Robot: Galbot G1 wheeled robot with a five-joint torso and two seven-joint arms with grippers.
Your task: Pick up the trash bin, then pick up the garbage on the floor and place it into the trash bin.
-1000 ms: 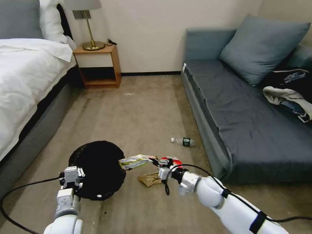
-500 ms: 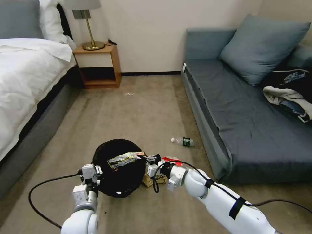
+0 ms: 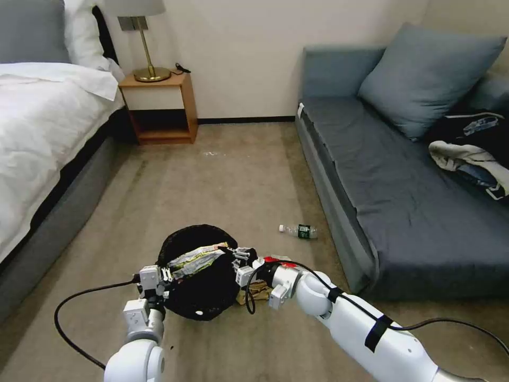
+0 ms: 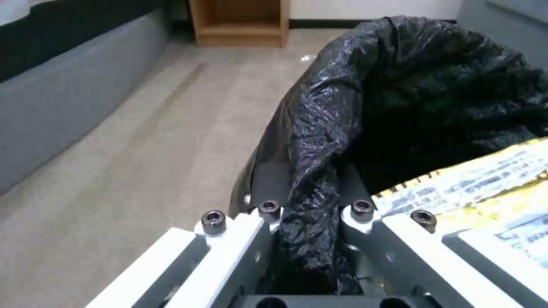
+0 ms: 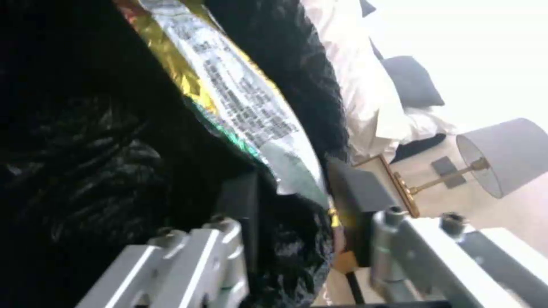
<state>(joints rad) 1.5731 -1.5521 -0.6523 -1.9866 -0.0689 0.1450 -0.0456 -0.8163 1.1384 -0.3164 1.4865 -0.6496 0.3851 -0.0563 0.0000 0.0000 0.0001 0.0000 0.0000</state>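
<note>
The left gripper (image 3: 165,276), nearest the robot, clamps the rim of the bin (image 3: 199,297), its fingers (image 4: 268,209) pinched on a fold of the black liner (image 4: 365,111), and holds the bin off the carpet (image 3: 228,175) with its mouth tipped toward the right arm. Across that mouth lies the yellow-silver wrapper (image 3: 195,258), one end just being let go by the right gripper (image 3: 236,253) at the bin's rim; in the right wrist view the jaws stand parted around the wrapper's end (image 5: 285,171), with the liner dark beneath it.

Judged from this, the first part of the job is finished: the bin is in hand. The wrapper is over the opening but only now being let go, so no piece of garbage can be counted as binned; whether anything already lies inside the liner cannot be told.

Just beyond the right wrist, on the carpet, sit the crumpled paper bag (image 3: 259,291) and the red packet (image 3: 277,259), both partly hidden by the arm. Farther on, near the foot of the sofa (image 3: 371,175), the small bottle (image 3: 300,231) lies on its side, well apart from the rest. Those three appear left to collect.

At the far wall stand the nightstand (image 3: 161,109) with a lamp (image 3: 143,40), the bed (image 3: 42,116) beside it.
</note>
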